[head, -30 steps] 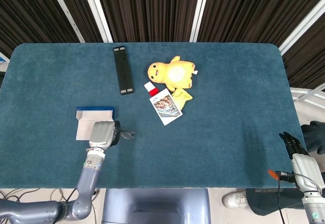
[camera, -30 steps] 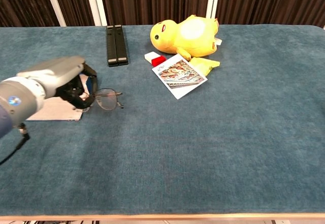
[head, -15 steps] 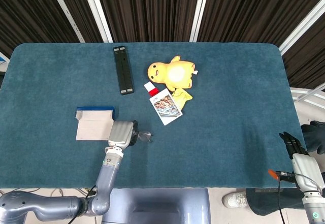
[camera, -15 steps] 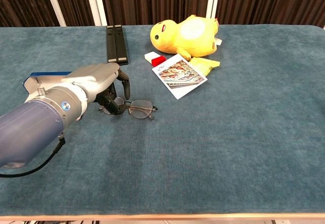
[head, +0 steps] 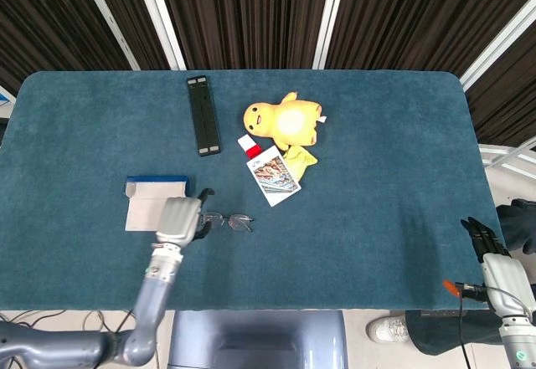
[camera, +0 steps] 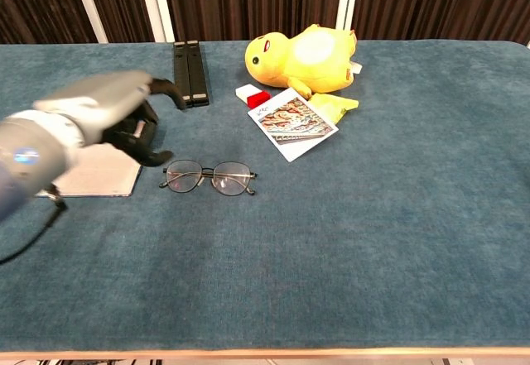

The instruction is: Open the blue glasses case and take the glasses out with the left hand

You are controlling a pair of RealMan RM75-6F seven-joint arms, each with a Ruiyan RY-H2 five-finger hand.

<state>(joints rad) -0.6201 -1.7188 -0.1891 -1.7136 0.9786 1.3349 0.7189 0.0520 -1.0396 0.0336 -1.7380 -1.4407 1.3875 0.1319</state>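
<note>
The glasses (camera: pixel 209 177) are seen lying flat on the blue table (head: pixel 377 185), lenses down, just right of the open blue glasses case (head: pixel 155 202). The case is laid open, its pale inner face turned up. The left hand (camera: pixel 112 121) is held above the right edge of the case, just left of the glasses; its fingers (camera: pixel 153 146) are spread and nothing is gripped. In the head view the left hand (head: pixel 178 220) is seen between case and glasses. The right hand (head: pixel 494 256) is found off the table's right edge; whether its fingers are apart or together cannot be told. Further back, a yellow plush toy (head: pixel 283 122), a printed card (head: pixel 274 176) and a black bar (head: pixel 203 115) are noted.
</note>
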